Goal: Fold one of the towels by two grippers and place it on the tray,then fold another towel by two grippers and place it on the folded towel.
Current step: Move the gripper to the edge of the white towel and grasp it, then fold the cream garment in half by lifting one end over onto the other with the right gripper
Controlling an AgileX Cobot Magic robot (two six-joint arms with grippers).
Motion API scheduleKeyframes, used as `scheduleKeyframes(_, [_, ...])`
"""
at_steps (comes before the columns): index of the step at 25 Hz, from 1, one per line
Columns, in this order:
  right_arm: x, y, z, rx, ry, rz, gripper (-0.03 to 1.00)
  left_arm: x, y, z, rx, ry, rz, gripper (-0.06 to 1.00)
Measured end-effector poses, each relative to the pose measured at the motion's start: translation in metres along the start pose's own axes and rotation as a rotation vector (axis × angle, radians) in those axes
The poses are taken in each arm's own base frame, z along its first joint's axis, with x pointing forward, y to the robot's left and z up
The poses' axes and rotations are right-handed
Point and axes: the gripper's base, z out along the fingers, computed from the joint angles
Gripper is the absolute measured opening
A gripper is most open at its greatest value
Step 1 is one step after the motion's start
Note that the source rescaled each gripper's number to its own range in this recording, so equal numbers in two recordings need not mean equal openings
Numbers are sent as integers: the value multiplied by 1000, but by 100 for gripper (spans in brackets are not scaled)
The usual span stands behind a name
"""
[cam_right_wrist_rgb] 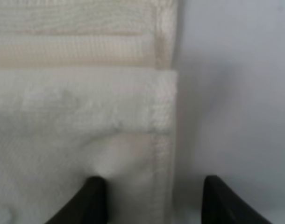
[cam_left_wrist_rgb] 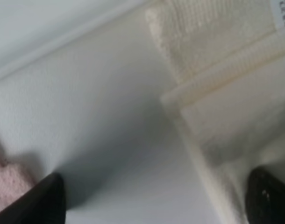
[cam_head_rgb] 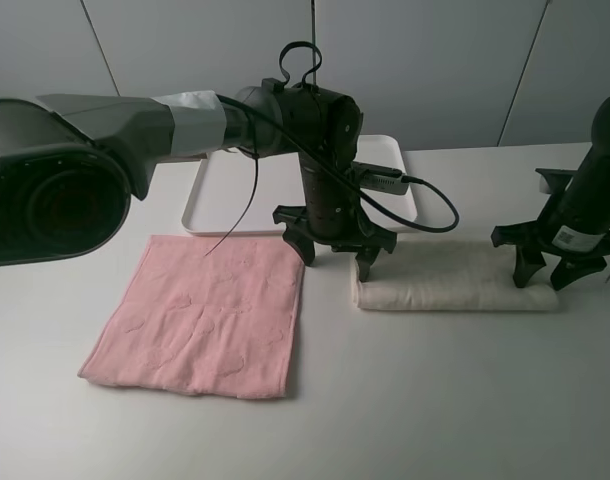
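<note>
Left end effector [cam_head_rgb: 336,262]: low over the left end of the cream folded terry towel [cam_head_rgb: 455,285], fingers spread wide, nothing held. One finger [cam_left_wrist_rgb: 268,200] sits above cloth, the other above bare desk [cam_head_rgb: 435,400].
Right end effector [cam_head_rgb: 545,280]: down at the opposite end, only about half open and holding nothing, straddling the hemmed end edge with one finger [cam_right_wrist_rgb: 93,200] on the towel side and one off it.
Cream towel: lying on the desk as a long narrow band, not yet on the tray.
Long axis: side to side, running straight from one end effector to the other, so each arm has the end nearer to it.
Contact: the wrist views are blurred, so I can't tell whether any fingertip is touching the fabric.
Pink square terry towel [cam_head_rgb: 205,315]: flat and unfolded, just left of the left end effector, apart from the cream one.
White rectangular plastic tray [cam_head_rgb: 210,205]: behind the left end effector, with the left arm nearer.
Next, I'd judge: the right closes on its end first, while the left stays open.
</note>
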Motion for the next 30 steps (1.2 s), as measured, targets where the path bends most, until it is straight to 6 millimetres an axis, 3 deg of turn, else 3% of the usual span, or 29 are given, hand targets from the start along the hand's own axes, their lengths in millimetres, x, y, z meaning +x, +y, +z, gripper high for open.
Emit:
scheduleKeyframes(8, [2,3,1,-37,-7,18,3,0,-1,1,0,0,4,99])
scheduleKeyframes(18, [5,3,-5,-42,-14,-3,3,0,-1,1,0,-1,4,99])
scheduleKeyframes(30, [17,13,-46,-155,-35,25,3,0,-1,1,-1,-1,10,99])
